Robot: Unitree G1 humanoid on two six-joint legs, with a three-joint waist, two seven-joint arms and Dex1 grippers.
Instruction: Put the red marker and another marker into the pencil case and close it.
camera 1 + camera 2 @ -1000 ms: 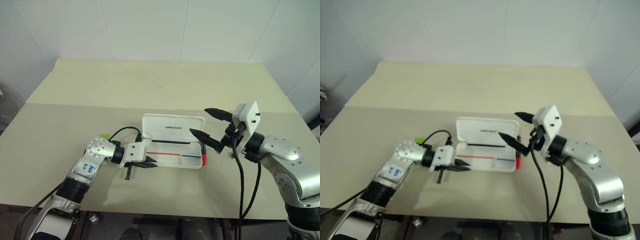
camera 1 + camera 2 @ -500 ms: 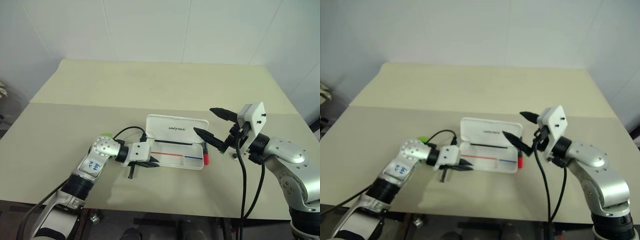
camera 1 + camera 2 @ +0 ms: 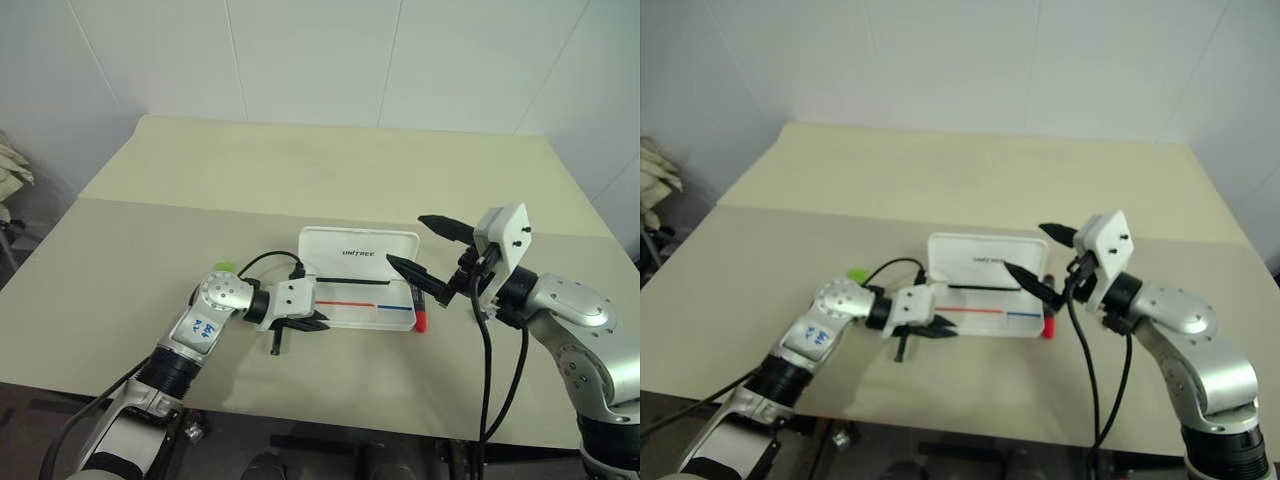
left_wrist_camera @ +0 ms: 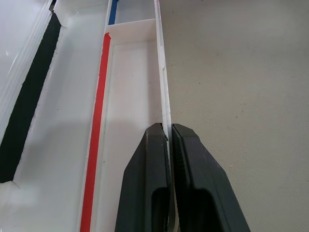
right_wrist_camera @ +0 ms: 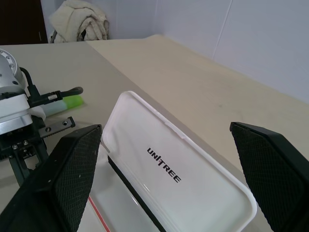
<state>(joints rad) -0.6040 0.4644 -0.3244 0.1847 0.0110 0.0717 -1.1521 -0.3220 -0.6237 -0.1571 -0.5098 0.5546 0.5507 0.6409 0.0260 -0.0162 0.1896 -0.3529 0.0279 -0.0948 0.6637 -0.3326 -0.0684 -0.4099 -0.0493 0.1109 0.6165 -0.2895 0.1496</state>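
White hard plastic is what the pencil case (image 3: 360, 288) is made of: light, stiff and slick, so it is judged likely to slide on the table (image 3: 150, 250) unless pinned. Its near wall is pinched edge-on by the closed left end effector (image 4: 169, 140), a contact made plain in the left wrist view. The red marker (image 3: 420, 312) lies outside the case's right end, best taken mid-barrel. The right end effector (image 3: 415, 250), spread wide and empty, hangs above that end. Beyond, the green-tipped marker (image 5: 67, 102) is disclosed by the right wrist view.
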